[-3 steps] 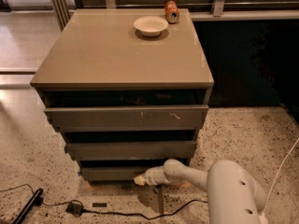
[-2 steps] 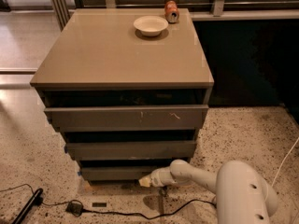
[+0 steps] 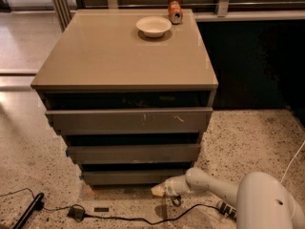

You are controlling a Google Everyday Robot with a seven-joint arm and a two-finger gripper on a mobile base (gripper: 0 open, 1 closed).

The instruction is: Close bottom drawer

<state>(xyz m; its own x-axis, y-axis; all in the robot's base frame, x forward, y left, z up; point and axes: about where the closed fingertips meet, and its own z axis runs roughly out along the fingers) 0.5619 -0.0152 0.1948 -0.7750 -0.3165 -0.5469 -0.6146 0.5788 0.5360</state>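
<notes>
The bottom drawer (image 3: 131, 176) is the narrowest of three grey-taupe drawer fronts, plain and low near the floor, with a dark gap above it. My gripper (image 3: 158, 190) is at the end of a white arm coming from the lower right. Its pale tip sits just below the drawer front's right part, close to its lower edge. Whether it touches the front I cannot tell.
Above are the middle drawer front (image 3: 133, 153) and the widest, scratched top front (image 3: 128, 120). A white bowl (image 3: 153, 26) and a can (image 3: 175, 12) stand on the cabinet top. A black cable (image 3: 119, 217) with a plug lies on the speckled floor in front.
The arm has shifted a little to the right along the bottom drawer front. The drawer fronts look the same.
</notes>
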